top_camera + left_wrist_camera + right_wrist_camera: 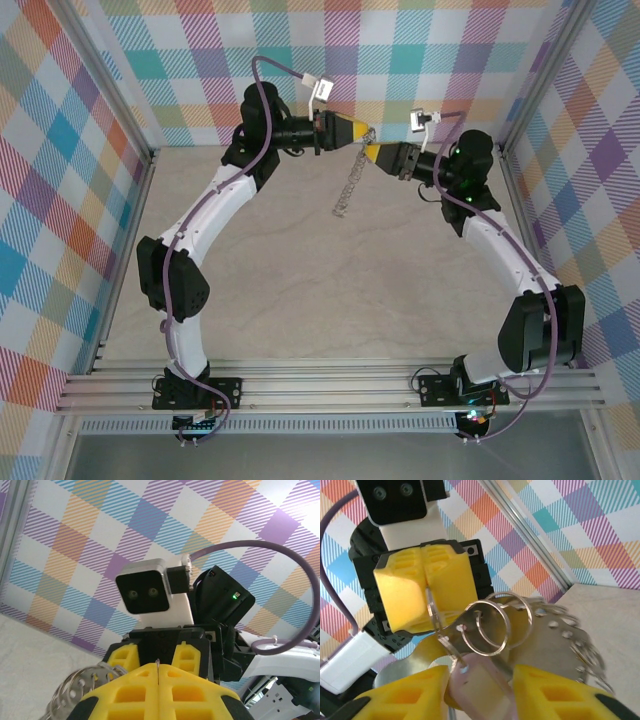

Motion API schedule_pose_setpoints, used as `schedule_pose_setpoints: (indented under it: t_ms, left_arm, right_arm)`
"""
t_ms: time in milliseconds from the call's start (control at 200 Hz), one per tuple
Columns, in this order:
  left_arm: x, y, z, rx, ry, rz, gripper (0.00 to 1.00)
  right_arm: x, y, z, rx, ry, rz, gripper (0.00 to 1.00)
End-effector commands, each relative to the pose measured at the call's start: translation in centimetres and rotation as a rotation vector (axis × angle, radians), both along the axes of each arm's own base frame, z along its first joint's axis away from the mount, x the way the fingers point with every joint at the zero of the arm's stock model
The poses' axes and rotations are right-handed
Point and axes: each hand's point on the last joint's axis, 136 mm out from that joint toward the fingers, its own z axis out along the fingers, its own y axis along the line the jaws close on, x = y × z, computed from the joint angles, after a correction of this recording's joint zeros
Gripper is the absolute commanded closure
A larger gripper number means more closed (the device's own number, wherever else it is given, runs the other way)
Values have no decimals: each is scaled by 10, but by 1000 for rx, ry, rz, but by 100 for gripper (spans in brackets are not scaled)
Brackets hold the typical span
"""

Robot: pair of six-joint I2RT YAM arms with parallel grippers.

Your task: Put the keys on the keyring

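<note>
Key [477, 682] and keyring [555, 635] are both up in the air, above the far part of the desk [300, 290], right between the two hands. The key is tiny and light. It has a flat, pale lilac plastic head, and its metal end is hard to see. The head looks smooth, so I think it could slip or twist. The best place to hold it is by the flat sides of the head, so the top stays free. Two small shiny rings [485, 625] sit just above it. The keyring is a thin, hard metal plate with small rings along its edge. It does not look heavy, but lots of little silver bits hang off it, so it will likely swing and jingle. The bare metal plate is the best spot to pinch. The left hand [425, 580] has its yellow fingers pressed together on a small ring, and the rest of the keyring hangs down toward the desk. The right hand [373, 152] has one finger on each side of the lilac head and is closing on it. The left arm [215, 210] and the right arm [500, 250] both reach far forward and bend in toward each other, so the hands nearly meet tip to tip.
</note>
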Motion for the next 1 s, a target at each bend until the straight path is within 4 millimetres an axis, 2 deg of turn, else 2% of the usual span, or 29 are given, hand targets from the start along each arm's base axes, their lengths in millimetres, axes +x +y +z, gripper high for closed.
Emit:
schedule_pose_setpoints:
  t_ms: [0,190,310,485,820,895,995]
  left_arm:
    - [-16,12,37,-62,-90,18,100]
    - [-13,15,39,-103,-63,60,100]
    - [-12,18,42,-155,-40,89,100]
    - [-16,19,41,-193,-21,113,100]
    - [-20,16,34,-210,0,130,100]
    - [-18,17,34,-234,13,148,100]
    - [-12,23,37,-287,41,201,100]
  right_arm:
    - [-5,1,14,1,-59,5,72]
    - [-13,5,11,-5,-52,18,93]
    - [-16,13,9,-7,-45,31,100]
    - [-19,31,3,-27,-31,69,100]
    - [-7,32,0,-16,5,29,100]
    - [-8,31,-1,-20,7,29,94]
    - [-12,27,-2,-37,2,3,74]
